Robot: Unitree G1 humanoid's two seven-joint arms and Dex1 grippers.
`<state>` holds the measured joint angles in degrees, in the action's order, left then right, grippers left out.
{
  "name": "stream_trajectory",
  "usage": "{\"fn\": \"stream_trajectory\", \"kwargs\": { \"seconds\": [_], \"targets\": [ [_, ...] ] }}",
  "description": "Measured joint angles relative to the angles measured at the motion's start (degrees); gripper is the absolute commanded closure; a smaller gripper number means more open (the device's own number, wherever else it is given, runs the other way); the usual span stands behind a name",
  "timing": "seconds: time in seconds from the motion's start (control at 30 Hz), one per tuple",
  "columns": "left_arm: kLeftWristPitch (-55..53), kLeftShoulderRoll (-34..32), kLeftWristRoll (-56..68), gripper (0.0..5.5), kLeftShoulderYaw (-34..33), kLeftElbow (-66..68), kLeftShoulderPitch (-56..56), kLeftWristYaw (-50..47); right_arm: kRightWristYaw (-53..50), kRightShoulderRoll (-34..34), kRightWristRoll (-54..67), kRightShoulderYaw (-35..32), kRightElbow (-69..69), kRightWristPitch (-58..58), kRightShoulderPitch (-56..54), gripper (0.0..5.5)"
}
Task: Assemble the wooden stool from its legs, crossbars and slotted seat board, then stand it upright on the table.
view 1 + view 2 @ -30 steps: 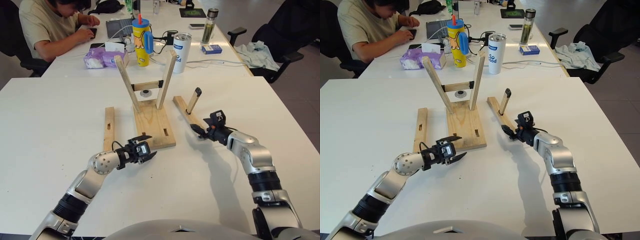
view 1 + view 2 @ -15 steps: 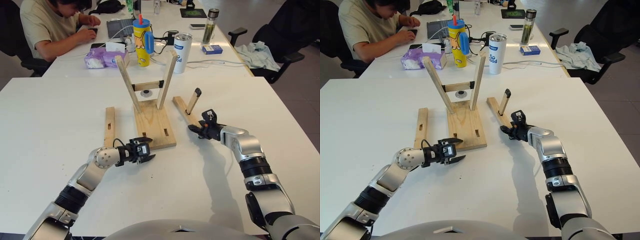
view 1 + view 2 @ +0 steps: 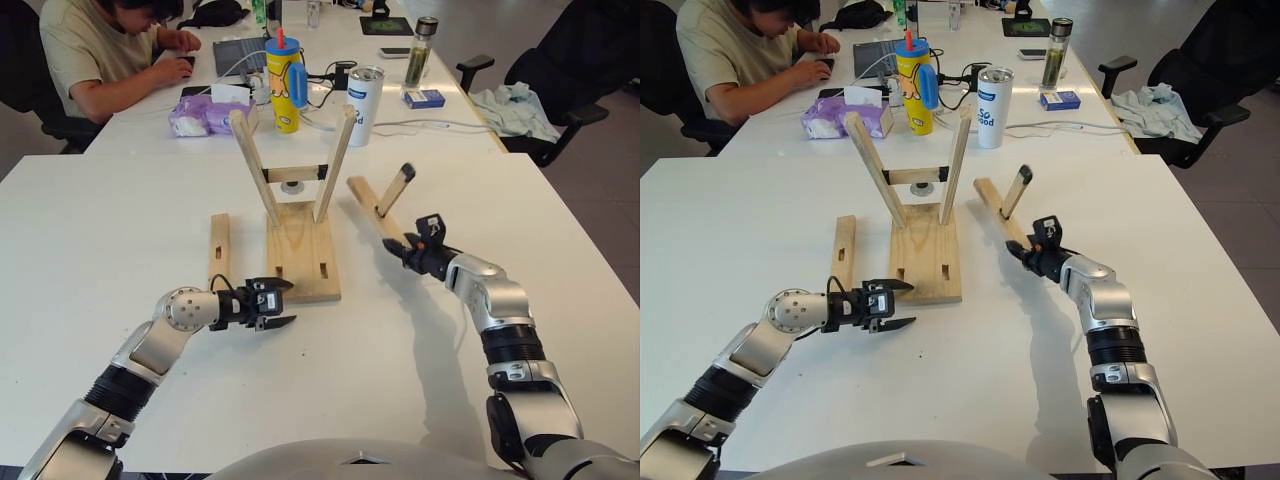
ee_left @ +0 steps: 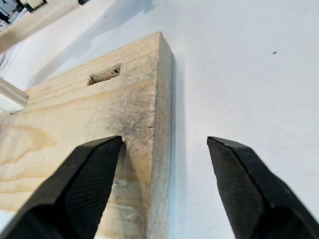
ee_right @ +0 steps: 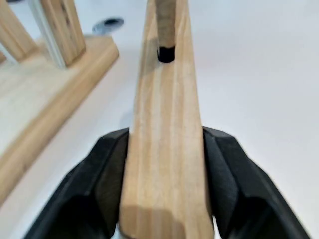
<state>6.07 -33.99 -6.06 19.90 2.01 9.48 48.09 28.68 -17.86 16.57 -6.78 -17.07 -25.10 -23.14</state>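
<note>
1. The pale slotted wooden seat board [image 3: 300, 255] lies flat mid-table. The right gripper [image 3: 398, 247], at the board's 2 o'clock, is clamped on the near end of a light wooden leg [image 3: 372, 203] with a short dark-tipped crossbar [image 3: 397, 186] poking up from it.
2. The left gripper [image 3: 280, 304] sits at the board's 7 o'clock corner, jaws apart, straddling its edge and not gripping.
3. I'd say that leg goes in next: bring the left gripper up to the held leg first, then line the leg end up squarely over an empty slot [image 3: 325, 268].
4. Count:
   - one seat board;
   - four legs: two standing in the board [image 3: 255, 165], one loose at 9 o'clock [image 3: 218, 250], one held;
   - two crossbars, counting the one joining the standing pair [image 3: 295, 172].
</note>
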Motion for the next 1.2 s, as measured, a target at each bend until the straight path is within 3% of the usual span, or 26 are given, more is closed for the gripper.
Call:
{"fn": "stream_trajectory", "kwargs": {
  "seconds": [0.17,0.33,0.47,0.63,0.9,1.13,1.2],
  "targets": [
    [-6.54,7.42,14.92,2.33,-10.09,-2.77,0.81,-4.76,-0.55,1.89,4.72,-5.34,3.23,4.40,-0.22,3.45],
    [-22.56,9.04,34.43,1.57,-17.99,-10.01,2.69,-3.46,3.90,1.54,13.68,-8.25,12.17,2.75,-0.88,3.45],
    [-38.99,8.72,54.81,0.90,-25.23,-13.77,5.19,-2.71,11.21,-1.58,28.36,-7.79,22.16,-11.04,-1.42,3.45],
    [-48.13,8.41,65.17,0.12,-28.69,-13.42,9.61,-3.58,18.71,-3.16,40.37,-4.08,25.06,-24.66,-2.07,3.45],
    [-54.01,9.07,71.47,0.10,-30.75,-9.71,14.44,-4.76,29.67,-7.12,46.02,-1.67,19.15,-35.14,-1.94,3.45],
    [-57.15,11.19,77.20,0.10,-32.04,-9.65,17.11,-6.94,36.21,-10.92,43.95,1.56,19.74,-34.77,-1.48,3.45],
    [-58.21,11.19,78.66,0.45,-32.31,-9.73,17.14,-7.33,38.04,-12.29,41.95,2.85,19.97,-33.64,-0.80,3.45]
  ]
}}
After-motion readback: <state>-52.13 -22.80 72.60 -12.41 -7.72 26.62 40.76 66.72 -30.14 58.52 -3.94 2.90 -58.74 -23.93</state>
